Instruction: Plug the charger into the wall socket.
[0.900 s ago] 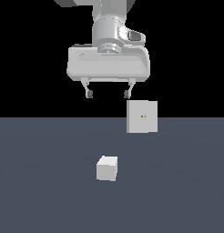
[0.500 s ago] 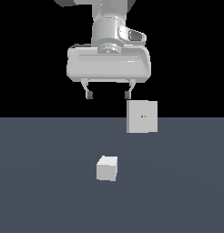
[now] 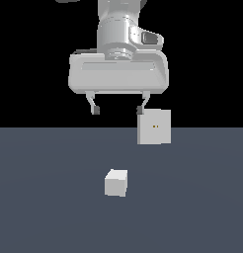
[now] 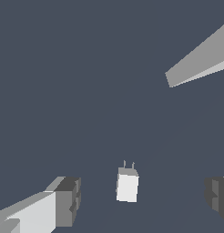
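1. Hovering above the tabletop point(image 3: 44, 207), my pincer point(image 3: 118, 109) is spread wide with nothing between the fingers; both fingertips point(image 3: 96, 110) are well clear of every object.

2. The charger point(image 3: 116, 183) rests on the tabletop below the pincer and well toward the exterior camera, roughly centred under the gap between the fingers in the exterior view. In the wrist view the charger point(image 4: 127, 185) appears between the two finger pads point(image 4: 68, 200), nearer to the middle than to either one.

3. The wrist view shows two thin prongs on one face of the charger. They point away from the pincer body and roughly toward the wall socket point(image 4: 200, 61), which shows there as a slanted grey slab.

4. The charger's long axis runs along the prong direction. My fingers stand on either side of that axis, so I judge that closing them would clamp the two side faces and leave the prongs free.

5. The wall socket point(image 3: 154, 127) stands upright beyond the charger, toward the exterior view's right, with two small orange-brown dots at its centre. It is apart from the charger.

6. The governing relation is diagonal: the charger lies down from the pincer and toward the exterior camera. I judge the coming move to be a descent with a large move toward the exterior camera.
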`<state>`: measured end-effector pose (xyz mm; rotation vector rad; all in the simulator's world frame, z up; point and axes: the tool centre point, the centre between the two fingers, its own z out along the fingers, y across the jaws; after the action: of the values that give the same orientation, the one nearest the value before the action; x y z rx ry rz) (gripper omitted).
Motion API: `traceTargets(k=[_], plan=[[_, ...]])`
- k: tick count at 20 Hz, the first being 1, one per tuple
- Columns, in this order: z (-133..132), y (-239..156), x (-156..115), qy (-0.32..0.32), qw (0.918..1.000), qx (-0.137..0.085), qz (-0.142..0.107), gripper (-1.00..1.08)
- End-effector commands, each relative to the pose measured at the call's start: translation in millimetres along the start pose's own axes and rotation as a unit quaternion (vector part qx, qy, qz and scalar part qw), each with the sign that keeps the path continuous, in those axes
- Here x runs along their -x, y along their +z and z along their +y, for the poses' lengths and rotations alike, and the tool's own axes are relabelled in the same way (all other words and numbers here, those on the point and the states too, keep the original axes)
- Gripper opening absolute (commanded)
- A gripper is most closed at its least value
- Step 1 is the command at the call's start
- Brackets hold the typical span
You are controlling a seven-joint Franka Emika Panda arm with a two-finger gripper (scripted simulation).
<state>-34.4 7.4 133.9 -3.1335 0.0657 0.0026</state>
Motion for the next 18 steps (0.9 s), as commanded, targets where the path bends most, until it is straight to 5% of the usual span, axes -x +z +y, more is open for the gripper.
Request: traceTargets(k=[1,18], plan=[[1,7,8,0.006,0.9999,0.001,0.009,1.00],[3,61,57,0.048,0.9964,0.006,0.070,1.00]])
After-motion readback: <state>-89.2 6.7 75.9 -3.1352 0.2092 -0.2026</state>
